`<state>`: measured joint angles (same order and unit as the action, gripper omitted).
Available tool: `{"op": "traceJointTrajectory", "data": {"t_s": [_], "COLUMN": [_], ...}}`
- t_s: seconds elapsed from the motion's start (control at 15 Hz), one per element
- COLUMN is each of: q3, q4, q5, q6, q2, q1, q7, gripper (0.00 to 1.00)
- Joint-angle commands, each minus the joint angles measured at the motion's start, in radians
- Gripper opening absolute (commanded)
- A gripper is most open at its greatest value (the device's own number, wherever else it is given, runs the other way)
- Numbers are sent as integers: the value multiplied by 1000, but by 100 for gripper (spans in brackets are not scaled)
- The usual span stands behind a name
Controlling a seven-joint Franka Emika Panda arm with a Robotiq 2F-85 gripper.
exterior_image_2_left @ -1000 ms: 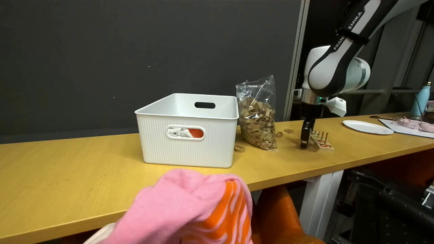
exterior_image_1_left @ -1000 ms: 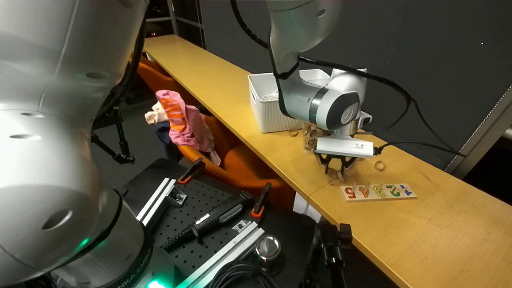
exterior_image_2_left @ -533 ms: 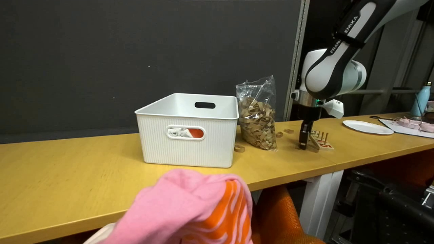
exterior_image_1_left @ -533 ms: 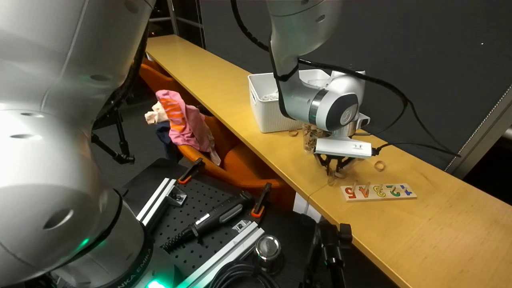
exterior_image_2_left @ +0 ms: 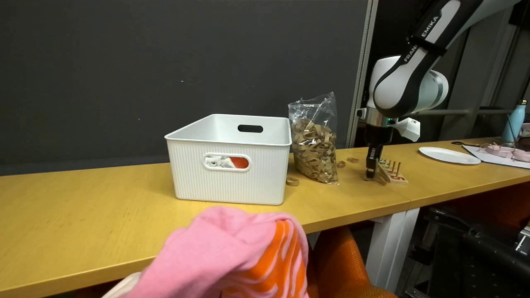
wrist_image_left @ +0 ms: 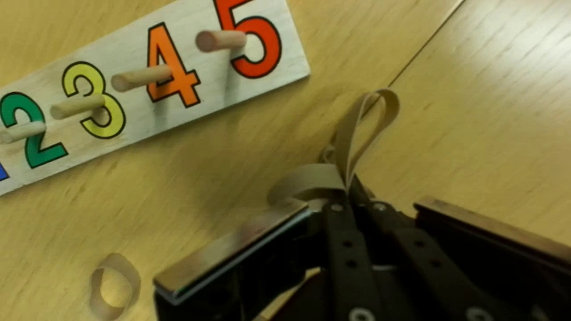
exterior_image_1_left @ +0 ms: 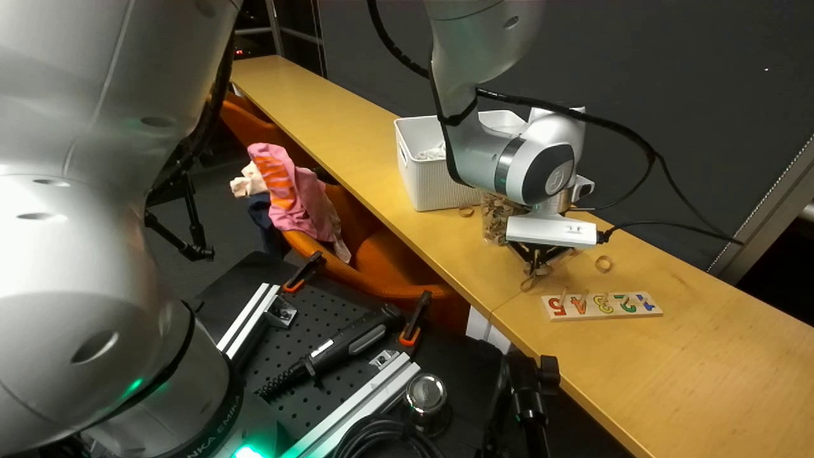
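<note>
Between the table's (exterior_image_1_left: 712,356) long edges, the claw (wrist_image_left: 352,200) had a band (wrist_image_left: 344,142) pinched, but the pegs (wrist_image_left: 218,41) on the board (wrist_image_left: 138,113) held none.

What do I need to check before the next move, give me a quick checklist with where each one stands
1. Black two-finger gripper shut: ok.
2. Looped tan rubber band pinched in it: ok.
3. Curved tan strip beside the loop, separate band or not: cannot tell.
4. Looped band fully off the yellowish wooden table: cannot tell.
5. Pale wooden number board with pegs, apart from gripper: ok.
6. Clear plastic bag of tan bands standing, apart from gripper: ok.
</note>
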<state>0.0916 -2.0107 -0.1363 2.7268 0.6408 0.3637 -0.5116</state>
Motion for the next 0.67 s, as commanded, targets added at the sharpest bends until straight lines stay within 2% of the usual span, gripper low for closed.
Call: {"op": "traceJointTrajectory", "data": {"t_s": [0.0, 0.33, 0.6], "q3": [19, 35, 75], "q4": [-26, -95, -125], "q5": [-22, -19, -44], "q6": [-8, 5, 7], "q2": [-73, -219, -359], "q1": [-8, -18, -71], "q7": [27, 57, 151], "gripper": [1, 1, 1]}}
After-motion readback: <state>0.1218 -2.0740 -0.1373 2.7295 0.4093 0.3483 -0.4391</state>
